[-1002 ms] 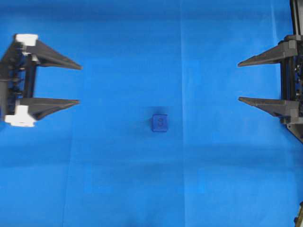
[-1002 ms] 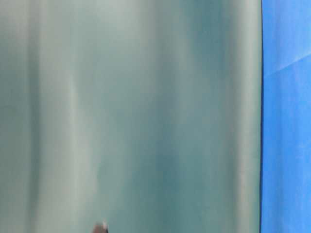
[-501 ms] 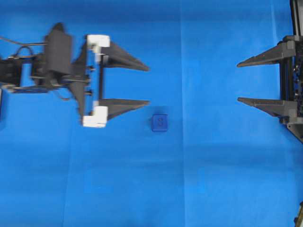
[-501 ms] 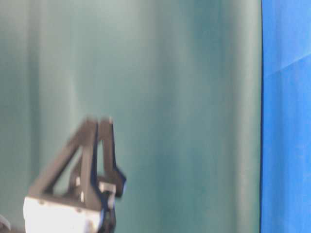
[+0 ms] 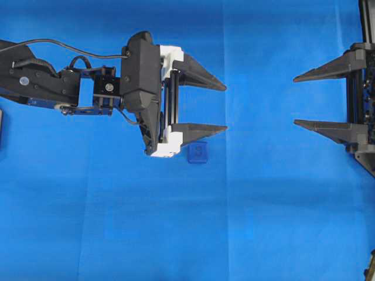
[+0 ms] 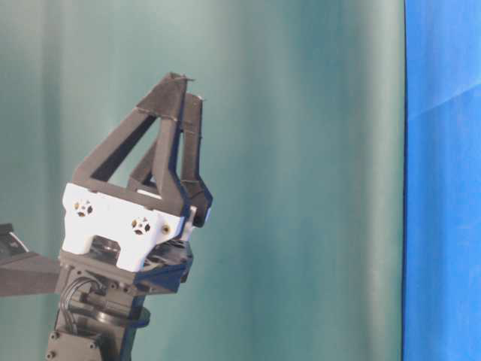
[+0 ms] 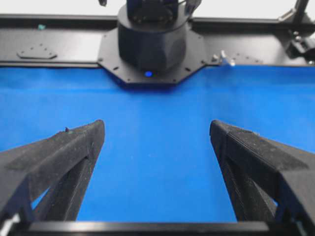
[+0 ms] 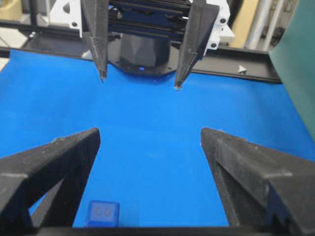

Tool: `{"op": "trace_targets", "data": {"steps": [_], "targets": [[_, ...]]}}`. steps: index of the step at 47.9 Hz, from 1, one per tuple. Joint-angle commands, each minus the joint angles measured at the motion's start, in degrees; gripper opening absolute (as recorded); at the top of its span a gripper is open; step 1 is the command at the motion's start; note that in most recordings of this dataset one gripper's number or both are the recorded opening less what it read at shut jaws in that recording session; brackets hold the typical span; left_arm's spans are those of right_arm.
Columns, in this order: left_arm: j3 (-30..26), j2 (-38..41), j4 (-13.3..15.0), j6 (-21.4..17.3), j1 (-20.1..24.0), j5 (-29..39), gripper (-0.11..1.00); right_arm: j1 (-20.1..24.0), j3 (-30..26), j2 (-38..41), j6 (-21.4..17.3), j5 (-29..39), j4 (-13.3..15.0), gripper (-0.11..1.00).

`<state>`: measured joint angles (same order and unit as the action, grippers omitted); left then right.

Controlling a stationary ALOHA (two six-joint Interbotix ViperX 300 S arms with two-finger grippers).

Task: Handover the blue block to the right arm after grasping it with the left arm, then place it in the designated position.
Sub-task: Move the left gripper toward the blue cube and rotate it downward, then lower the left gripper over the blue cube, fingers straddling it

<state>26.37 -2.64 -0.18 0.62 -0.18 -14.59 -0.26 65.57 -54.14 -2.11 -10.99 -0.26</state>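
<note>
The blue block (image 5: 198,152) lies on the blue cloth near the middle, embossed face up. My left gripper (image 5: 226,108), on white brackets, hangs open above the cloth with nothing between its fingers; in the overhead view its nearer finger (image 5: 199,130) borders the block's top edge. The left wrist view shows only bare cloth between the open left gripper (image 7: 156,129); the block is out of that view. My right gripper (image 5: 295,100) stands open at the right edge. In the right wrist view the block (image 8: 103,214) sits low beside the right gripper's (image 8: 150,135) left finger.
The blue cloth (image 5: 263,222) covers the table. A green backdrop (image 6: 301,150) stands behind the raised left gripper (image 6: 186,86) in the table-level view. The right arm's black base (image 7: 152,44) sits at the cloth's far end in the left wrist view.
The left arm has swept from the left edge to the middle, its open gripper now over the block's area and moved into the table-level view. The block and the right gripper have not moved.
</note>
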Motion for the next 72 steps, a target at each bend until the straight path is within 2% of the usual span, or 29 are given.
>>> {"op": "trace_targets", "data": {"steps": [1, 8, 16, 39, 53, 57, 72], "targets": [[-1.49, -0.88, 0.0, 0.09, 0.35, 0.35, 0.92, -0.18, -1.67, 0.18, 0.0, 0.0, 0.0, 0.97], [-2.37, -0.88, 0.0, -0.09, 0.35, 3.78, 0.92, -0.09, -1.67, 0.09, 0.0, 0.0, 0.0, 0.97], [-5.71, -0.09, 0.0, 0.0, 0.35, 11.87, 0.92, -0.18, -1.67, 0.09, 0.09, 0.62, 0.09, 0.97], [-25.75, 8.35, 0.0, 0.26, -0.53, 51.94, 0.92, -0.18, -1.85, 0.09, 0.09, 2.46, 0.09, 0.97], [-35.6, 12.92, -0.09, 0.09, -0.88, 69.26, 0.92, -0.18, -1.93, 0.18, 0.09, 2.81, 0.09, 0.97], [-36.91, 13.54, -0.26, 0.26, -0.88, 71.28, 0.92, -0.18, -1.93, 0.26, 0.09, 2.99, 0.09, 0.97], [-37.27, 13.71, -0.26, 0.35, -0.88, 71.19, 0.92, -0.09, -1.93, 0.35, 0.09, 3.43, 0.09, 0.97]]}}
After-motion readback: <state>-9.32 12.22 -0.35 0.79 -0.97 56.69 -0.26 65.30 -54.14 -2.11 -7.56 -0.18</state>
